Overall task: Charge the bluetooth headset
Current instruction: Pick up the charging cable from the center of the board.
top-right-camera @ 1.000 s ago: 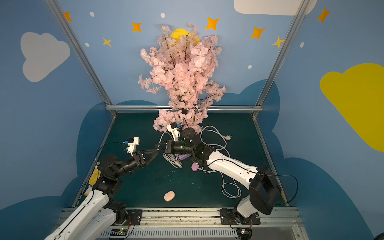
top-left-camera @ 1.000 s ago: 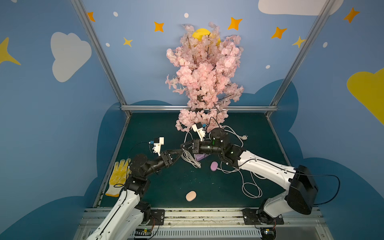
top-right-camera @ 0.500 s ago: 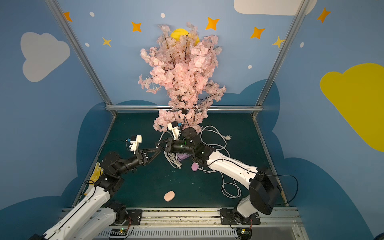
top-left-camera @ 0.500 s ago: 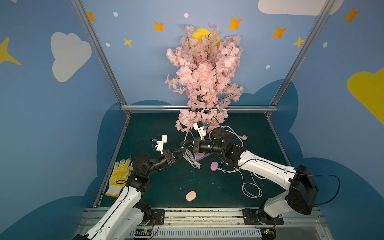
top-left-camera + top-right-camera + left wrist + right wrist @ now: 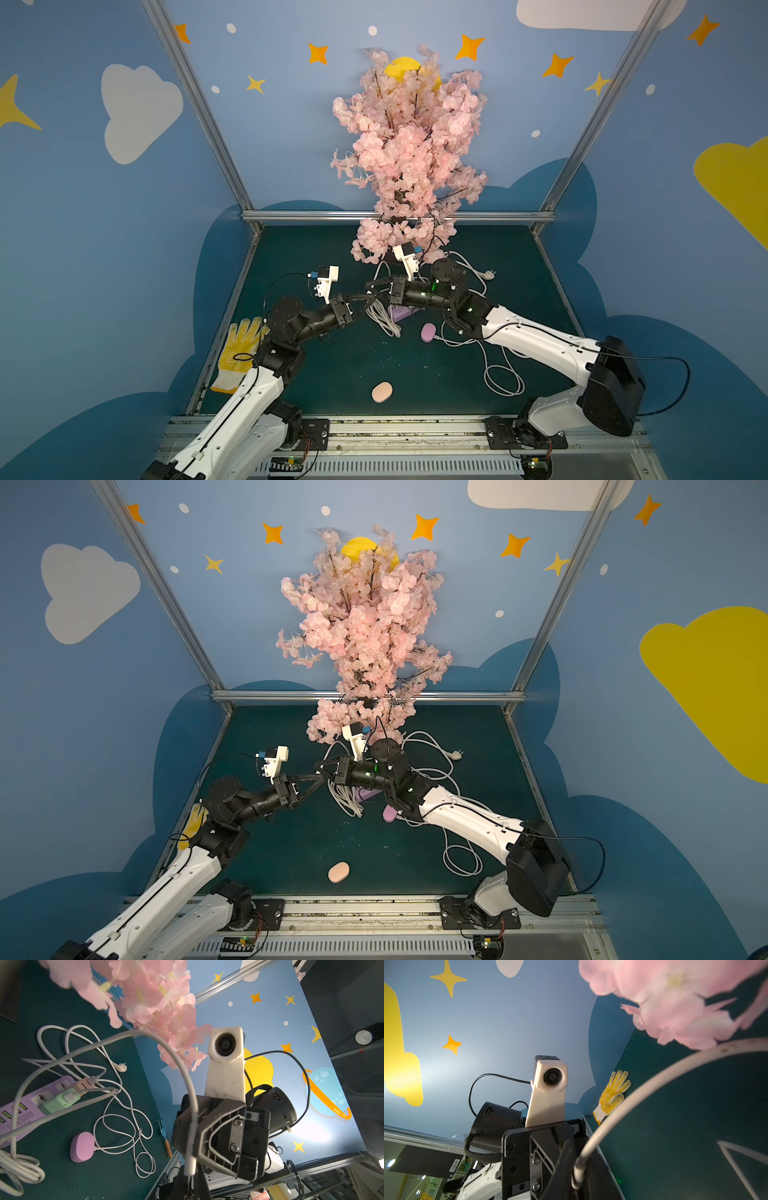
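The left gripper point(image 5: 365, 300) is clamping shut on the thin white charging cable point(image 5: 190, 1159) while the right gripper point(image 5: 369, 286), tip to tip with it, is parting and releasing the cable — the handover is finishing.

Pink blossoms point(image 5: 409, 166) are glowing against blue walls point(image 5: 291, 145) dotted with orange stars point(image 5: 318, 53); a yellow, white-cuffed glove point(image 5: 237, 353), lower left, a peach oval point(image 5: 381, 392) and a lilac power strip point(image 5: 401, 313) are lying on the dark green surface point(image 5: 332, 374).
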